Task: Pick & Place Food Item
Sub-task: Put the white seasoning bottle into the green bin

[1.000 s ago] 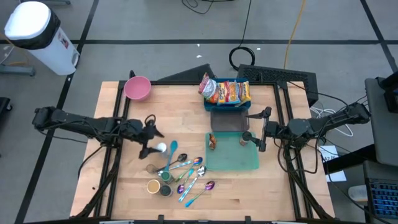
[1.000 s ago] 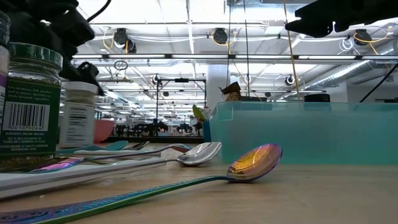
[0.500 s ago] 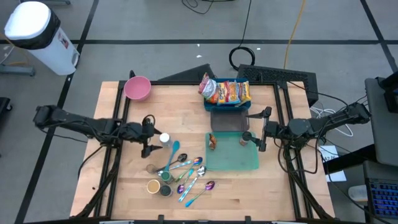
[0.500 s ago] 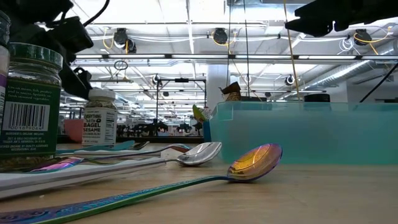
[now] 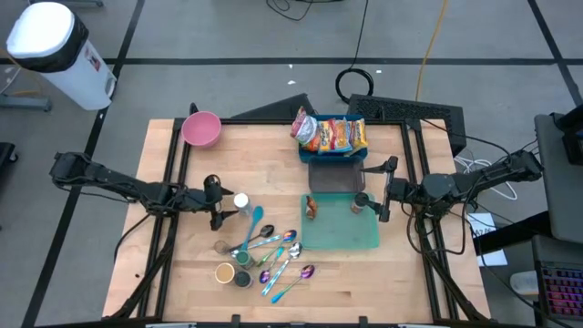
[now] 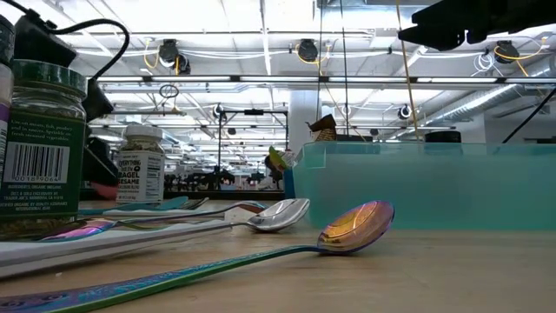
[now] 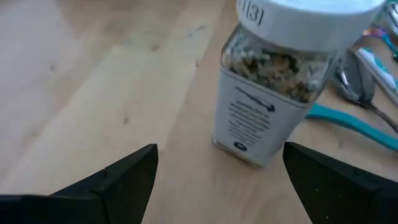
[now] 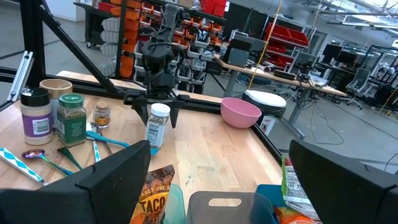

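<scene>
A seasoning jar (image 5: 240,202) with a white lid stands upright on its base on the wooden table, also seen in the left wrist view (image 7: 280,81) and the low view (image 6: 139,174). My left gripper (image 5: 219,202) is low over the table just left of the jar. It is open, its fingers (image 7: 124,177) short of the jar and touching nothing. My right gripper (image 5: 383,189) hangs open and level above the teal tray's (image 5: 342,235) right end. A taco-seasoning bag (image 5: 311,208) lies on the tray's left end.
A blue bin of snack bags (image 5: 332,135) stands at the far edge, with a grey container (image 5: 332,178) in front of it. A pink bowl (image 5: 201,129) is at the far left. Several spoons (image 5: 278,255) and spice jars (image 5: 232,271) lie near the front.
My left gripper has sunk toward the table and drawn back a little toward the left edge, still open. The seasoning jar, partly under the gripper before, now stands clear just ahead of its fingers.
</scene>
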Controlling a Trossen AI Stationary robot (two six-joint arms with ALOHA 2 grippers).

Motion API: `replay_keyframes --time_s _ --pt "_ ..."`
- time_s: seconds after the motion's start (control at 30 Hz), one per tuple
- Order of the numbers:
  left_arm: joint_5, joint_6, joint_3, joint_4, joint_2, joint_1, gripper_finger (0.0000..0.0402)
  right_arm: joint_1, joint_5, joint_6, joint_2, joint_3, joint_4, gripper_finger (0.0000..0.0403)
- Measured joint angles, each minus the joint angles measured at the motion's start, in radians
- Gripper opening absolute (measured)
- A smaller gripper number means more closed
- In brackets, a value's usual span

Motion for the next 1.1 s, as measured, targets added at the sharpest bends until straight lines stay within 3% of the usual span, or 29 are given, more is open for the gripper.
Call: replay_keyframes --time_s 0.17,0.57,0.87,1.1 --pt "-0.03 0.055 0.002 0.073 0.003 0.0 0.0349 0.0 0.0 -0.004 0.0 0.0 0.011 0.0375" --pt "0.064 0.186 0.003 0.237 0.047 0.016 0.0349 0.0 0.0 -0.022 0.0 0.0 0.023 0.0375" --pt "0.122 0.207 0.003 0.405 0.251 0.108 0.0349 0.0 0.0 -0.027 0.0 0.0 0.035 0.0375" --pt "0.209 0.308 0.004 0.634 0.413 0.138 0.0349 -0.001 0.0 -0.027 0.0 0.0 0.035 0.0375"
